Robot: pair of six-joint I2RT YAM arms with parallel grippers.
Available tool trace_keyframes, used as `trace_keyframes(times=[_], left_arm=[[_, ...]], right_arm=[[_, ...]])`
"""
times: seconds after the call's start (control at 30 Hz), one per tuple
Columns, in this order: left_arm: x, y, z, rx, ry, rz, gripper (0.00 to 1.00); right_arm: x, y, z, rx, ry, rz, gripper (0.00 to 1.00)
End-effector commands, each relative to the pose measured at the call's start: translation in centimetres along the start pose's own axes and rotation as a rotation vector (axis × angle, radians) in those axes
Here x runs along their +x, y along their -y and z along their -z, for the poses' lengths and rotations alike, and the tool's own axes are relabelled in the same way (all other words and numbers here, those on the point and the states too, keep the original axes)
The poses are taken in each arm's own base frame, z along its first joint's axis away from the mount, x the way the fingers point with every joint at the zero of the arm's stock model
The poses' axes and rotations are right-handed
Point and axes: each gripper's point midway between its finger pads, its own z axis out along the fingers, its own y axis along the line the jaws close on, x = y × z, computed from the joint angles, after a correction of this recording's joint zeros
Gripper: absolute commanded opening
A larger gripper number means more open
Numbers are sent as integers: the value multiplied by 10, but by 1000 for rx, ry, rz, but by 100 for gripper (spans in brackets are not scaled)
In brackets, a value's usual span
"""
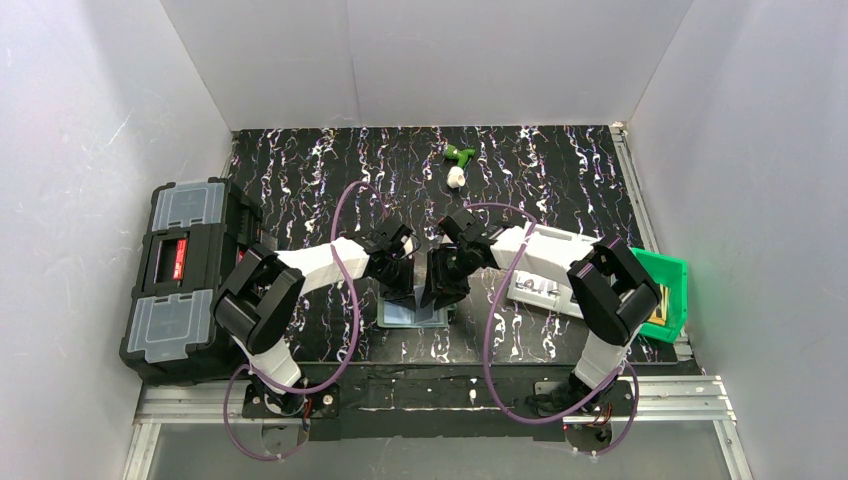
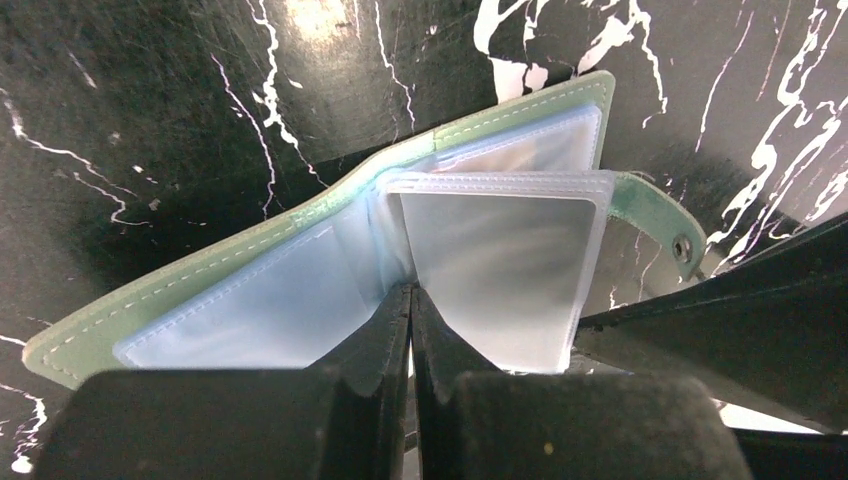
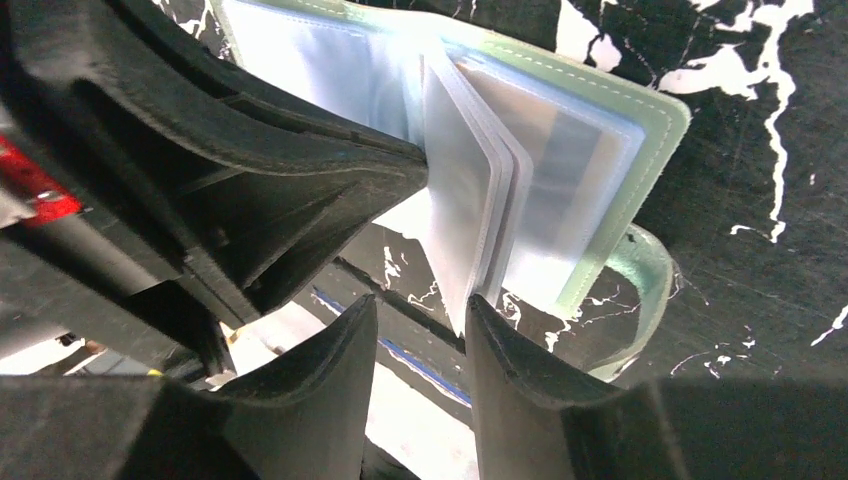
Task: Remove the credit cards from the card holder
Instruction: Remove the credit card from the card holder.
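Observation:
The grey-green card holder (image 1: 412, 314) lies open on the black marbled table between both arms. Its clear plastic sleeves (image 2: 495, 265) stand up from the fold, and its snap tab (image 2: 655, 215) sticks out to the right. My left gripper (image 2: 411, 296) is shut, its tips pinched at the fold at the base of the sleeves. My right gripper (image 3: 420, 312) is open, and the sleeves' lower corner (image 3: 455, 305) hangs between its fingers, close to the right one. A pale grey card (image 3: 570, 165) shows faintly through a sleeve. No card is outside the holder.
A big black toolbox (image 1: 185, 270) stands at the left. A white tray (image 1: 545, 272) and a green bin (image 1: 668, 290) stand at the right. A small green and white object (image 1: 458, 162) lies at the far middle. White walls enclose the table.

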Motion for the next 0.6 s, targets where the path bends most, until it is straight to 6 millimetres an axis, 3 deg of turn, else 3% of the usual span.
trace_keyframes(times=[0.0, 0.23, 0.57], left_arm=[[36, -1, -15, 36, -117, 6, 0], [42, -1, -14, 80, -124, 15, 0], [42, -18, -7, 4, -110, 111, 0]], right_arm=[[-18, -46, 18, -139, 54, 109, 45], [-17, -55, 18, -174, -10, 164, 46], [-18, -44, 9, -122, -40, 142, 47]])
